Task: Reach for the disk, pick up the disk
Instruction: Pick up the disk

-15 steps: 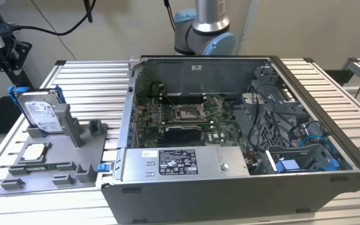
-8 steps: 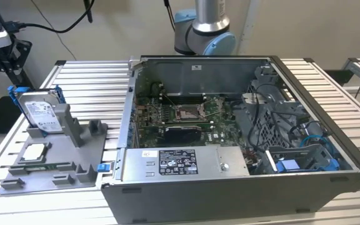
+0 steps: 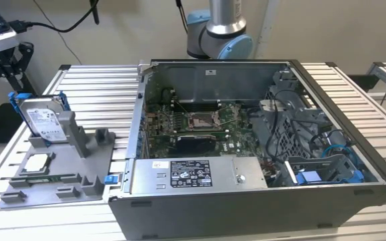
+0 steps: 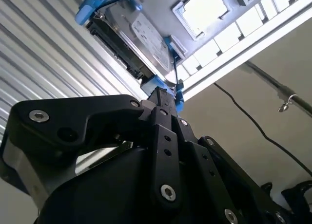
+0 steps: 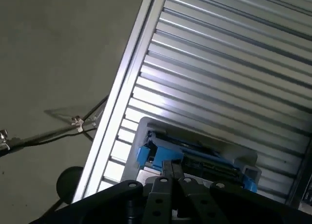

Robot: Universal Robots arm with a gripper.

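You have one flat silver-grey disk in a blue plastic caddy (image 3: 43, 118). It stands upright in the grey plastic fixture tray (image 3: 59, 186), near the slatted aluminium bench's (image 3: 92, 80) edge on the exterior view's left. Bare slats lie open beside it. One open grey computer case (image 3: 247, 211) stands just beside the tray. Your black end effector (image 4: 160, 95) sits near the caddy's corner, tips seemingly together, empty.
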